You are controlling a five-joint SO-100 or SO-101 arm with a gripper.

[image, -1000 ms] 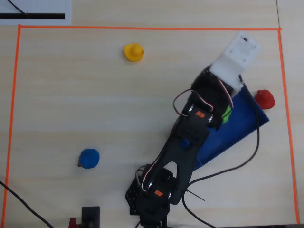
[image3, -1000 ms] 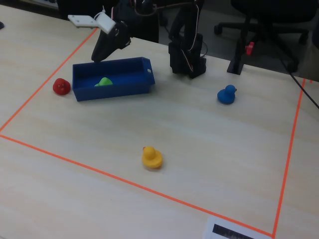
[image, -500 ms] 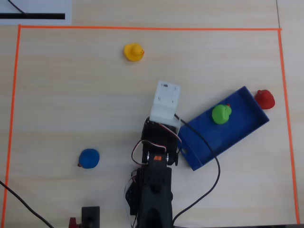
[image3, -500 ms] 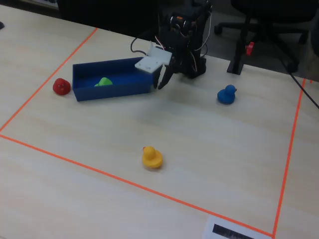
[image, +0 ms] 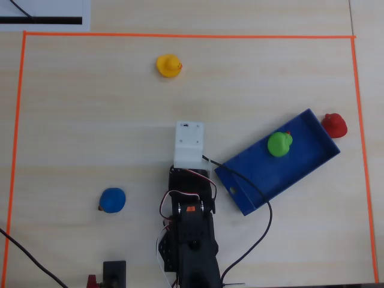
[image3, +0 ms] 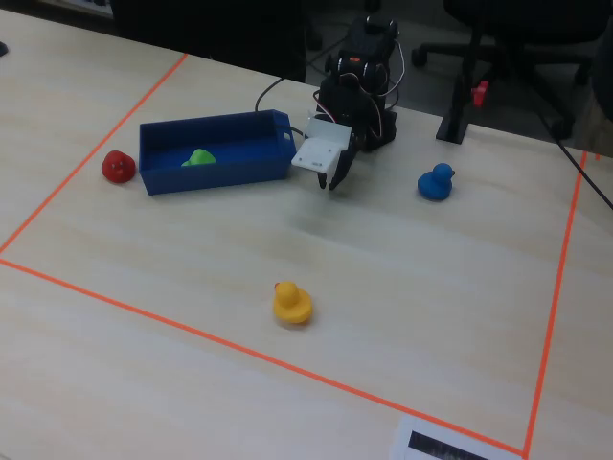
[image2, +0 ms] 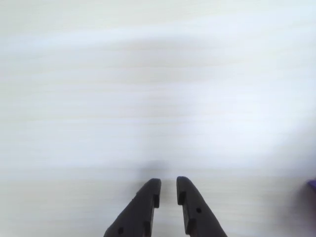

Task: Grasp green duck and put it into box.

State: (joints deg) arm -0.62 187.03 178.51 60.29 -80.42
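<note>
The green duck [image: 279, 144] lies inside the dark blue box [image: 303, 157], toward its far end in the overhead view. In the fixed view the duck [image3: 199, 157] shows over the box's front wall [image3: 215, 174]. My gripper [image3: 334, 182] hangs just right of the box's near end, pointing down at bare table. In the wrist view the gripper [image2: 168, 183] holds nothing and its jaws stand a narrow slit apart. In the overhead view the white wrist mount [image: 188, 144] hides the jaws.
A red duck [image: 334, 125] sits against the box's far end. A yellow duck [image: 168, 65] and a blue duck [image: 112, 200] stand apart on the table. Orange tape [image: 180, 36] frames the work area. Black cables [image: 264, 216] run beside the arm base.
</note>
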